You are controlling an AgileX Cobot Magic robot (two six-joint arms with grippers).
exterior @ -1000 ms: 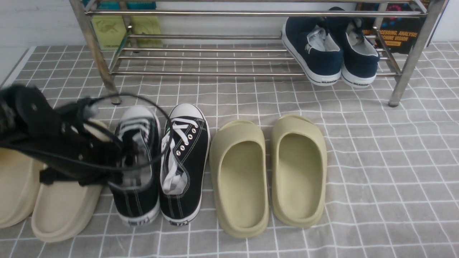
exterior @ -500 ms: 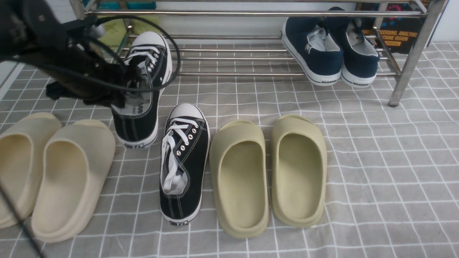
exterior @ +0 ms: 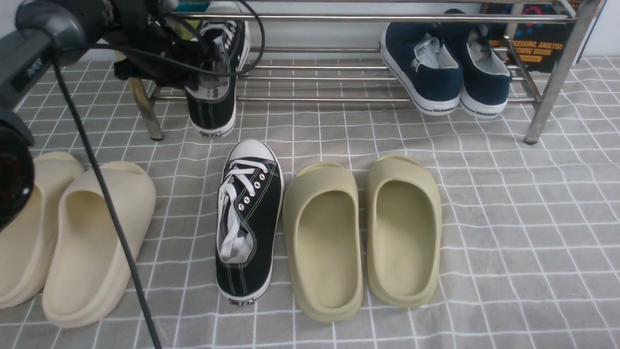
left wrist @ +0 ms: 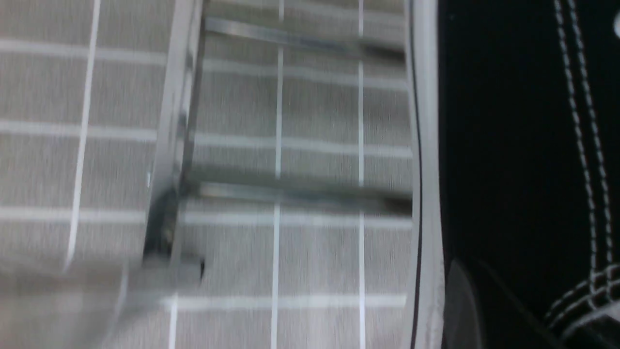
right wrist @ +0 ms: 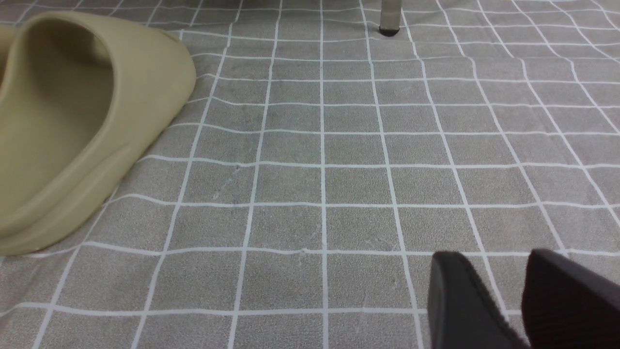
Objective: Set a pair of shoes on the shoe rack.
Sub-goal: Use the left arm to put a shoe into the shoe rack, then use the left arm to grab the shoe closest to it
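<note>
Gone from the near-left of the counter [exterior: 533, 242] since a second ago: first black sneaker [exterior: 213, 109], lifted from beside its mate and carried to the far-left corner. Now hangs toe-first into the shoe rack [exterior: 339, 18], between top rail and lower shelf, heel jutting past the front bar. Cannot tell whether resting on the bars yet; left wrist view too blurred. Left tool [exterior: 206, 68] clamped on it at the collar. Means, by judgement, half of the pair nearly placed, with letting go not yet done and the other half untouched.

Counted, largest down. One counter, under grey checked cloth. One shoe rack along the far edge. Four foam slippers: two olive slippers [exterior: 322, 242] mid-counter, two beige slippers [exterior: 92, 242] at the near-left edge. Four sneakers: two navy sneakers [exterior: 421, 72] on the lower shelf by the far-right corner, and two black, namely the carried one plus second black sneaker [exterior: 249, 218], flat on the cloth mid-counter, just beside the olive slippers, toe toward the rack. Two tools: left as told; right tool [right wrist: 503, 271] low over bare cloth, pads slightly apart, gripping nothing.
</note>
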